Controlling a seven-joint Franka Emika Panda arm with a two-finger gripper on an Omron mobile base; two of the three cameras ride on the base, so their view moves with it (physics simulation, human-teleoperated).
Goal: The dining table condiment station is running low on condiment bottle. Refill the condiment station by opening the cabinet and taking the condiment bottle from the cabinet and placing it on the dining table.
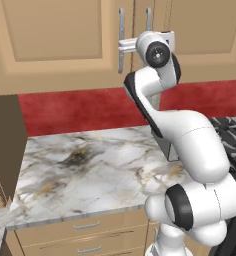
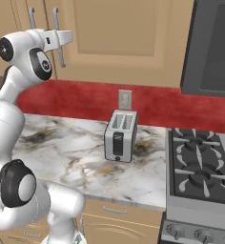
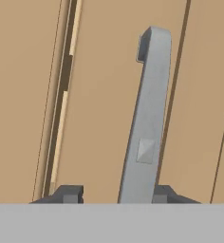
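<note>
Where the arm reaches up over the marble tabletop (image 1: 80, 165), its claw (image 1: 123, 46) sits at the cabinet (image 1: 55, 40), right on one of the long silver bar handles (image 1: 121, 30); from the right side the claw (image 2: 63, 38) meets the same handle (image 2: 57, 24) partway down its length, with a second handle (image 2: 32, 18) just beside it across the door seam. Looking along the hand, the handle (image 3: 147, 118) rises up between the two dark fingertips (image 3: 69, 193); one tip stands clear to one side, the other sits close against the bar, so the claw looks part-way closed around it; whether the pads actually press the metal I cannot tell from here. Both cabinet doors lie flush and shut, the seam between them a thin dark line. Below, a red backsplash (image 2: 157, 102) runs along the wall, and a silver toaster (image 2: 120, 136) stands on the tabletop beneath a wall outlet (image 2: 125, 99); a black gas stove (image 2: 200, 167) lies just beside it to the right, under a dark appliance (image 2: 214, 47) hung on the wall. Tan drawers (image 1: 85, 235) with short handles sit under the tabletop's front edge.
</note>
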